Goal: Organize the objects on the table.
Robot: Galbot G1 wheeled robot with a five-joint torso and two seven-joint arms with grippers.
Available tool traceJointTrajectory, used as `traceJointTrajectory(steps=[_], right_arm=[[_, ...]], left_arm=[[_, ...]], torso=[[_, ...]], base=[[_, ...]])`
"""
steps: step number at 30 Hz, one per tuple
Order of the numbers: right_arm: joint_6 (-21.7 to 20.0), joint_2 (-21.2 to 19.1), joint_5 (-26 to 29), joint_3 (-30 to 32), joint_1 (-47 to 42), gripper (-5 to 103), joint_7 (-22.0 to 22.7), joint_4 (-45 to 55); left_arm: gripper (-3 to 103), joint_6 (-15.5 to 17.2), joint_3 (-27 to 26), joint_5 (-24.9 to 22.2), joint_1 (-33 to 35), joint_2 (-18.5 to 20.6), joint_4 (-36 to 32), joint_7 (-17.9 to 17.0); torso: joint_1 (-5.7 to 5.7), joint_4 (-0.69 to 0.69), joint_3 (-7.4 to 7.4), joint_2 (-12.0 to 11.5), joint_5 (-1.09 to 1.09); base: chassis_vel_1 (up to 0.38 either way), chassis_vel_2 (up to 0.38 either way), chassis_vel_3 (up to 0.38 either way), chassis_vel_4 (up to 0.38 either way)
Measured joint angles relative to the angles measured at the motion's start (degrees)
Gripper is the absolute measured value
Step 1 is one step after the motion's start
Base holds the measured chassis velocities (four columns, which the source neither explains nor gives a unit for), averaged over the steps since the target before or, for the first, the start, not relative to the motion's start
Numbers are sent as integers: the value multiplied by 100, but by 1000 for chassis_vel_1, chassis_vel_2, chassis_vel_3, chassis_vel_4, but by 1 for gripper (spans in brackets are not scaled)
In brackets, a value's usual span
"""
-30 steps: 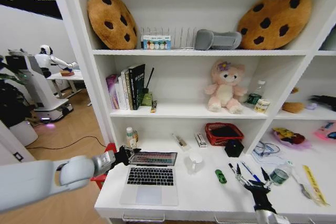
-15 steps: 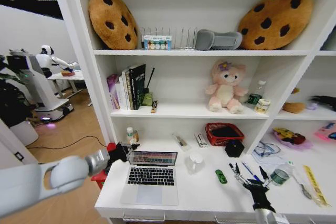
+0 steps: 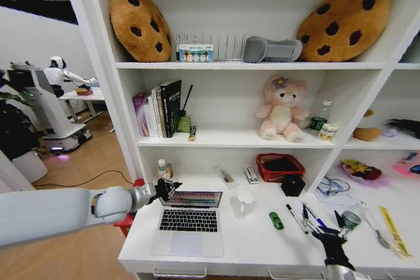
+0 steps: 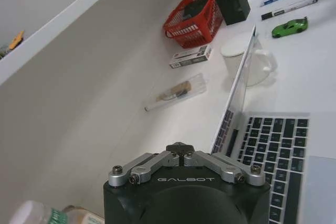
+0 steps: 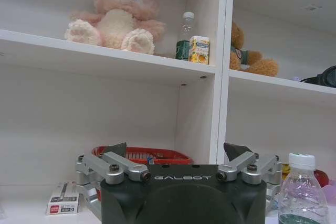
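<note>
Left gripper (image 3: 167, 189), fingers together, at rear corner of half-open laptop (image 3: 189, 222); right gripper (image 3: 331, 235), fingers apart, above table (image 3: 249, 247) near pens (image 3: 303, 216)

The robot's left arm (image 3: 46, 211), beside the silver laptop (image 3: 189, 220), is a smooth white shell with a rounded joint ringed in black, then a silver metal wrist and a black left gripper (image 3: 164, 189). Seen from the wrist, that gripper (image 4: 180, 148) has a black housing lettered GALBOT and silver linkage bars fixed with dark screws. The right gripper (image 5: 178, 151) carries the same lettering, silver links and black fingertips (image 5: 118, 149).
</note>
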Motion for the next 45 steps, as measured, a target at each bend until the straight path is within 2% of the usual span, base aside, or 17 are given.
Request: traceJointTrajectory(steps=[5, 7, 16, 24, 28, 30, 31, 32, 33, 34, 35, 36, 38, 39, 41, 44, 45], right_arm=[[-26, 3, -32, -87, 84, 100, 13, -24], [-67, -12, -59, -116, 125, 100, 20, -25], [-104, -55, -82, -87, 91, 100, 40, -18], [-112, -10, -140, -79, 44, 100, 47, 44], [-117, 26, -192, -91, 17, 100, 50, 79], [-121, 29, -205, -101, 16, 100, 51, 80], [-138, 38, -249, -132, 19, 100, 54, 84], [-138, 38, -249, -132, 19, 100, 54, 84], [-168, 41, -278, -159, 31, 100, 56, 94], [-212, 35, -309, -193, 59, 100, 63, 114], [-241, 28, -337, -211, 76, 100, 65, 130], [-241, 28, -337, -211, 76, 100, 65, 130], [-321, -10, -401, -262, 147, 100, 86, 168], [-321, -10, -401, -262, 147, 100, 86, 168], [-391, -59, -443, -306, 182, 100, 100, 211], [-413, -92, -460, -327, 185, 100, 104, 239], [-432, -129, -467, -342, 176, 100, 106, 270]], left_arm=[[0, 40, 159, 306, 399, -489, -328, -54], [0, 29, 174, 649, 794, -753, -437, -61], [0, -101, 60, 1383, 1769, -997, -504, -41], [0, -226, 37, 1530, 1750, -1289, -547, 2], [0, -433, -7, 1197, 1246, -1926, -639, -94], [6, -481, -12, 1130, 1147, -2091, -653, -95], [11, -626, 9, 986, 857, -2622, -694, -68], [11, -626, 9, 986, 857, -2622, -694, -68], [16, -688, 107, 898, 619, -3011, -722, -9], [22, -721, 345, 807, 79, -3695, -766, 150], [27, -722, 531, 789, -281, -4092, -786, 236], [27, -722, 531, 789, -281, -4092, -786, 236], [39, -795, 1011, 721, -1075, -5077, -831, 273], [39, -795, 1011, 721, -1075, -5077, -831, 273], [49, -838, 1391, 701, -1759, -5884, -848, 142], [55, -844, 1514, 698, -2010, -6236, -850, 92], [61, -864, 1593, 688, -2263, -6702, -861, 49]], torso=[[0, 2, 0, 0, 0], [0, 2, 0, 0, 1], [0, 1, 0, 0, 1], [0, 1, 0, 0, 0], [0, -1, -1, 0, 1], [0, 0, 0, 0, 1], [0, 0, -1, 0, 1], [0, 0, -1, 0, 1], [0, -1, 0, 0, 3], [0, 0, -1, 0, 3], [0, 3, -1, 0, 4], [0, 3, -1, 0, 4], [-1, 4, -1, 0, 1], [-1, 4, -1, 0, 1], [-1, 3, -1, 0, 2], [-1, 2, -1, 0, 1], [0, 0, -1, 0, 1]], base=[[0, 0, 0, 0], [0, 0, 0, 0], [0, 0, 0, 0], [0, 0, 0, 0], [0, 0, 0, 0], [0, 0, 0, 0], [0, 0, 0, 0], [0, 0, 0, 0], [0, 0, 0, 0], [0, 0, 0, 0], [0, 0, 0, 0], [0, 0, 0, 0], [0, 0, 0, 0], [0, 0, 0, 0], [0, 0, 0, 0], [0, 0, 0, 0], [0, 0, 0, 0]])
